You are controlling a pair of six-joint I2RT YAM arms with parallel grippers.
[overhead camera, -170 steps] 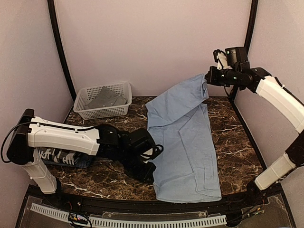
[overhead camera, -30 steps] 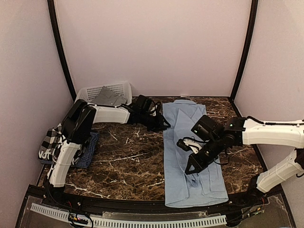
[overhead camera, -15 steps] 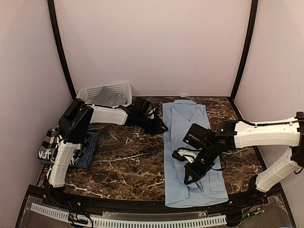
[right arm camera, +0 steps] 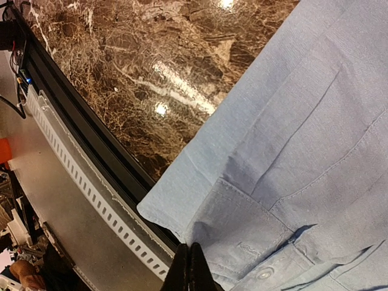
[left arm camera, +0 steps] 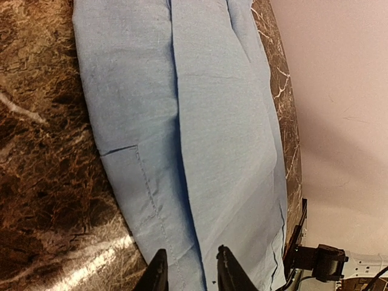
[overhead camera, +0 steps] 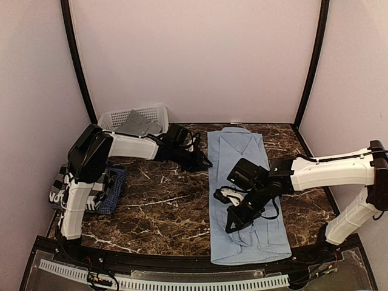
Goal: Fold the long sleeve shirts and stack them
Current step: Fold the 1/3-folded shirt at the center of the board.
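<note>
One blue shirt [overhead camera: 239, 151] lies right of centre on the table [overhead camera: 157, 206], folded into a long strip that runs from the near edge to the far wall, sleeves tucked in. That shape suggests the lengthwise folds are done and the crosswise fold comes next. At its near end the right gripper [overhead camera: 232, 223] hangs low over the cloth beside a buttoned cuff [right arm camera: 236, 227], likely to press it flat or to take up the hem. Its jaws are closed tip to tip, and I cannot tell whether they nip any cloth. Left of the strip, at the table's left edge, a checked shirt [overhead camera: 59, 185] and a dark blue shirt [overhead camera: 114, 188] lie together, probably the stack this one will join. Farther back, the left gripper [overhead camera: 203, 162] sits at the strip's left edge, placed to steady or lift that side. Its jaws stand a narrow gap apart over the hem and hold nothing. In the far left corner a basket [overhead camera: 118, 116] holds a grey shirt [overhead camera: 138, 125], waiting unfolded.
</note>
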